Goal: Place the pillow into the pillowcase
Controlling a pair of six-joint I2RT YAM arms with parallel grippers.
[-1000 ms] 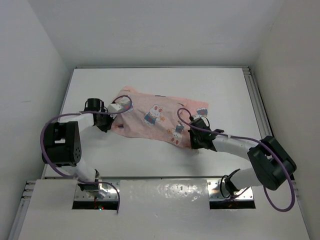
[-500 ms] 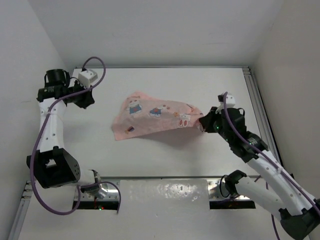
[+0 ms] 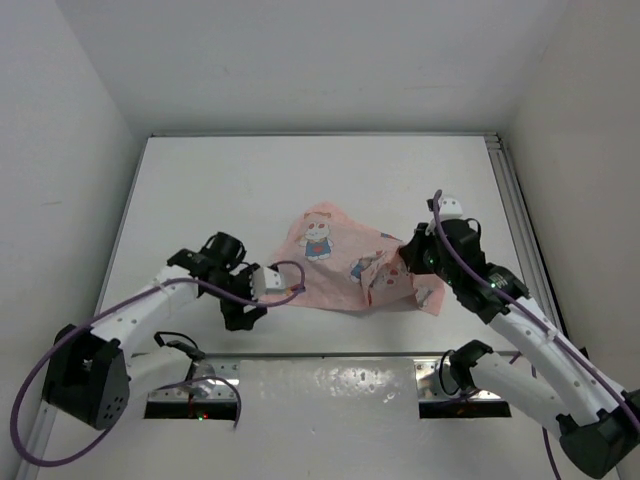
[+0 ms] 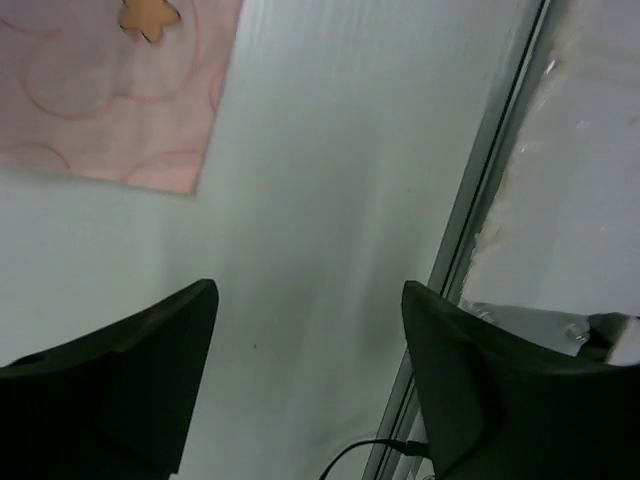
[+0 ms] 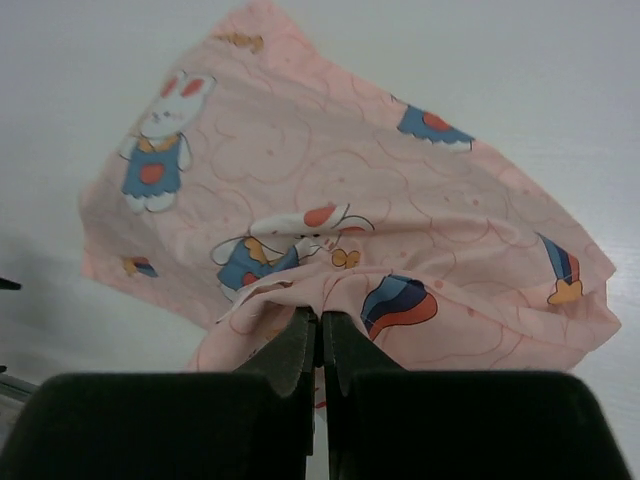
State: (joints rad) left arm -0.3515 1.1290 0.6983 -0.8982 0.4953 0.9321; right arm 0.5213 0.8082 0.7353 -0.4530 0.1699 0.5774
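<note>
The pink rabbit-print pillowcase lies crumpled at mid-table, its right part lifted. My right gripper is shut on a fold of it, and in the right wrist view the jaws pinch bunched pink cloth. My left gripper hovers low just left of the cloth's near-left corner. It is open, with only bare table between its fingers, and a corner of the pillowcase shows beyond them. The pillow shows in no view.
White walls enclose the white table on the left, back and right. A metal rail runs along the near edge close to the left gripper. The arm bases and cables sit below it.
The left gripper has swung from the far left corner to the near side by the cloth and has opened. The right gripper stays shut on the pillowcase, which has bunched up and shifted nearer.
</note>
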